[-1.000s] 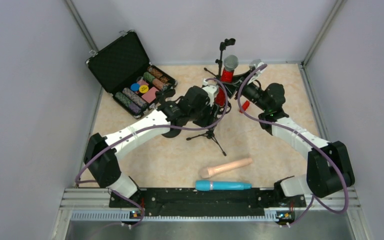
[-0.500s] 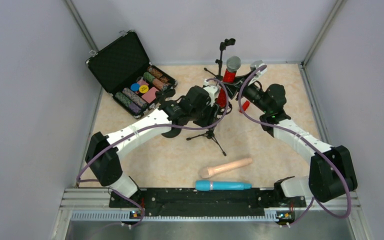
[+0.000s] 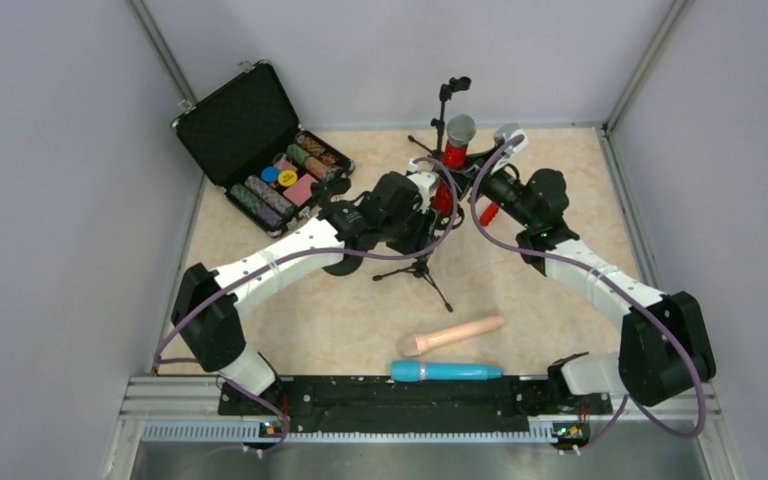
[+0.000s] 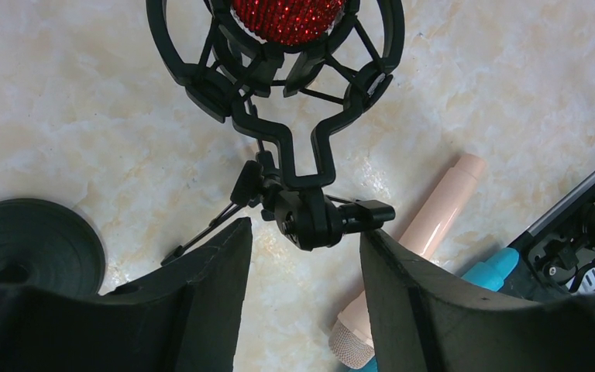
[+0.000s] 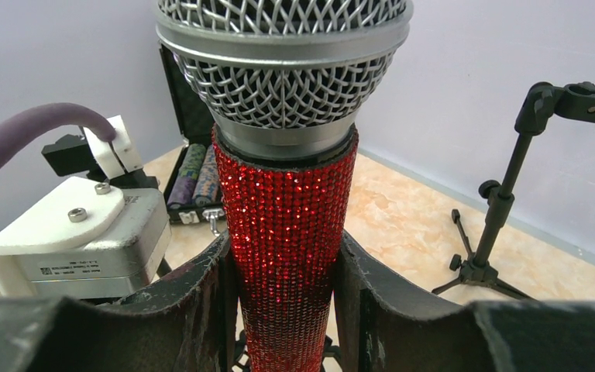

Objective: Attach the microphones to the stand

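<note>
The glittery red microphone [image 3: 457,140] with a silver mesh head [image 5: 283,70] stands upright. My right gripper [image 5: 287,310] is shut on its red body; in the top view that gripper [image 3: 468,168] is at the back centre. The microphone's lower end [image 4: 290,15] sits inside the ring clip [image 4: 279,85] of the black tripod stand [image 3: 418,265]. My left gripper [image 4: 304,232] is open, its fingers on either side of the stand's swivel joint [image 4: 314,221]. The beige microphone [image 3: 450,335] and the cyan-blue microphone [image 3: 447,371] lie near the front edge.
A second black stand [image 3: 447,100] is at the back wall, also seen in the right wrist view [image 5: 503,201]. An open black case [image 3: 260,150] of poker chips is at back left. A tiny red block [image 3: 489,212] lies by my right arm. A black disc [image 4: 31,240] lies left of the stand.
My right gripper with the red microphone has barely moved. The left arm, the stand and the two lying microphones have barely moved.
</note>
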Controlling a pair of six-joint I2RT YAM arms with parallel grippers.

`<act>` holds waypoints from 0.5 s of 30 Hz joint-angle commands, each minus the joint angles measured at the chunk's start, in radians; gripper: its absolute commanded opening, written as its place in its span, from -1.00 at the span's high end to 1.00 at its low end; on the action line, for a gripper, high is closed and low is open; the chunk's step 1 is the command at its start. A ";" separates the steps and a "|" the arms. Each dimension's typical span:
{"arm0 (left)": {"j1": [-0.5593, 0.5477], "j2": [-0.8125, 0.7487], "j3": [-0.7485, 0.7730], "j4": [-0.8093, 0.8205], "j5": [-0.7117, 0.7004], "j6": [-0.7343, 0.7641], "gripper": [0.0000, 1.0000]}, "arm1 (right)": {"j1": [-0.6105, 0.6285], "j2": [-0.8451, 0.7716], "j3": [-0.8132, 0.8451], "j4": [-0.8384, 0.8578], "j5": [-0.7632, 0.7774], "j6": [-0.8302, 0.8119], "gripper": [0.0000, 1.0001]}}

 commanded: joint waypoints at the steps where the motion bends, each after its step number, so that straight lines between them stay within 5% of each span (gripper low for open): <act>1: -0.004 -0.048 0.025 0.043 -0.018 -0.003 -0.18 | 0.022 0.016 -0.029 -0.108 0.007 -0.070 1.00; 15: -0.004 -0.281 -0.162 0.293 -0.107 -0.030 -0.42 | 0.037 0.028 -0.053 -0.124 0.019 -0.084 1.00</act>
